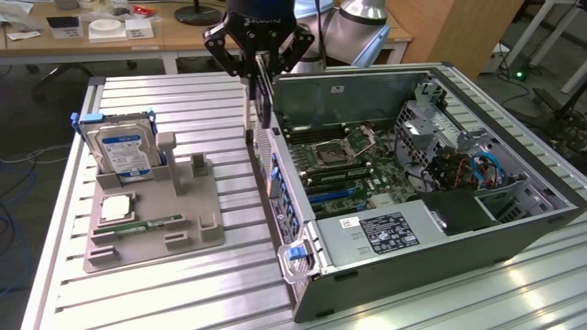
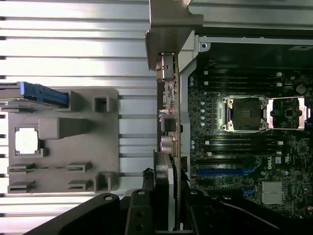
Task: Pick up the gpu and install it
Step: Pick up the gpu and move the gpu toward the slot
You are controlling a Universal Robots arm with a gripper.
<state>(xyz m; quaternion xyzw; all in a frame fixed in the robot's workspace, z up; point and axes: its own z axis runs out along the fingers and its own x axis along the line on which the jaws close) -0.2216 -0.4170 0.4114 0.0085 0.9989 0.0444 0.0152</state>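
**Your gripper holds the graphics card over the edge of the computer case**

Closest to you in the exterior view is the metal table with its long ridges. On it, toward the exterior view's right, the open computer case lies on its side, and you can look right down at the green board inside.

On the exterior view's left sits a gray tray. A small square chip and a thin green memory stick lie in it. A hard drive with a blue and white label stands up at the tray's far end.

Farther back, your gripper hangs above the case's wall on the exterior view's left. Its fingers are pinching the graphics card. The card is thin and dark, and it hangs straight down on its edge, up in the air. You cannot tell whether its low end touches the wall.

In the wrist view the graphics card runs out from the gripper, between the tray and the board, with its silver metal end farthest from the fingers.

Behind it all stands a wooden desk.
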